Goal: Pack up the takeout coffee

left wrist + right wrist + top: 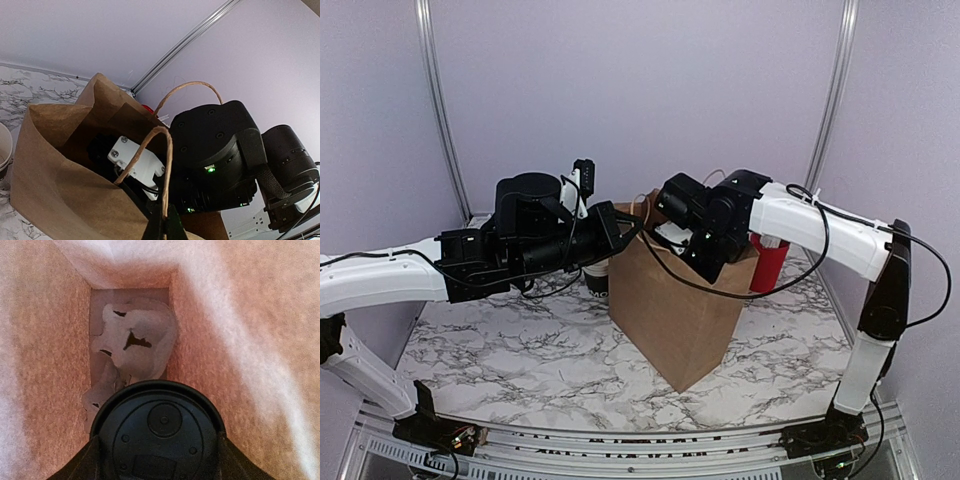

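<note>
A brown paper bag [675, 310] stands open mid-table. My left gripper [165, 222] is shut on the bag's near twine handle [167, 165] and holds it up; in the top view it is at the bag's left top corner [628, 228]. My right wrist [705, 225] dips into the bag's mouth, its fingers hidden there. In the right wrist view my right gripper [157, 462] is shut on the takeout coffee, whose round black lid [157, 432] shows between the fingers [82, 465], inside the bag and above its bottom. The cup's body is hidden.
Crumpled white paper [137, 340] lies on the bag's floor. A lidless white-rimmed black cup [597, 275] stands just left of the bag, behind my left arm. A tall red cylinder [770, 262] stands right of the bag. Walls close in behind.
</note>
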